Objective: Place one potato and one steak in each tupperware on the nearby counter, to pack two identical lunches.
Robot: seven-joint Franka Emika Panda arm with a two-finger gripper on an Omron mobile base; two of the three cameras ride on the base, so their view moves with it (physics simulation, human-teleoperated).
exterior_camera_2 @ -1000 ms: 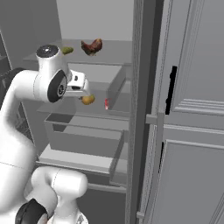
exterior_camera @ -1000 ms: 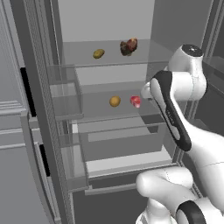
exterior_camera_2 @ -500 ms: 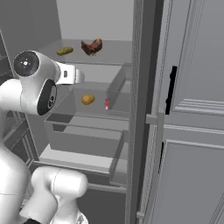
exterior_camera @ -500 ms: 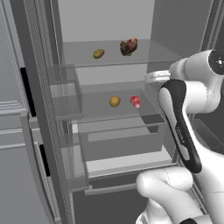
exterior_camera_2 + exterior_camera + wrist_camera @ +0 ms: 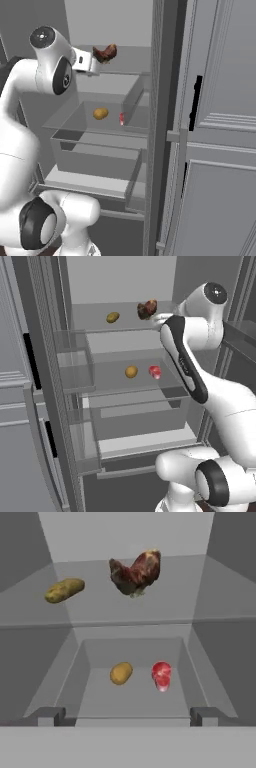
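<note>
I am looking into an open fridge. On the upper shelf lie the slim olive-yellow potato (image 5: 112, 317) (image 5: 64, 590) and the lumpy brown-red steak (image 5: 146, 309) (image 5: 105, 53) (image 5: 136, 573). One shelf lower, the golden potato (image 5: 131, 372) (image 5: 100, 114) (image 5: 121, 673) sits left of the flat red steak (image 5: 155, 372) (image 5: 122, 118) (image 5: 161, 675). My gripper (image 5: 160, 317) (image 5: 90, 62) (image 5: 127, 716) is open and holds nothing. It hangs at upper-shelf height, just short of the brown steak. The tupperware and the counter are out of view.
Clear door bins (image 5: 75, 363) stand at the left of the fridge opening. A drawer (image 5: 140, 416) juts out below the lower shelf. Grey panelled cabinet doors (image 5: 220, 125) with a black handle (image 5: 196, 102) close off the right side.
The arm has risen: the gripper went from beside the red steak at the lower shelf up to the upper shelf, near the brown steak. The food has not moved.
</note>
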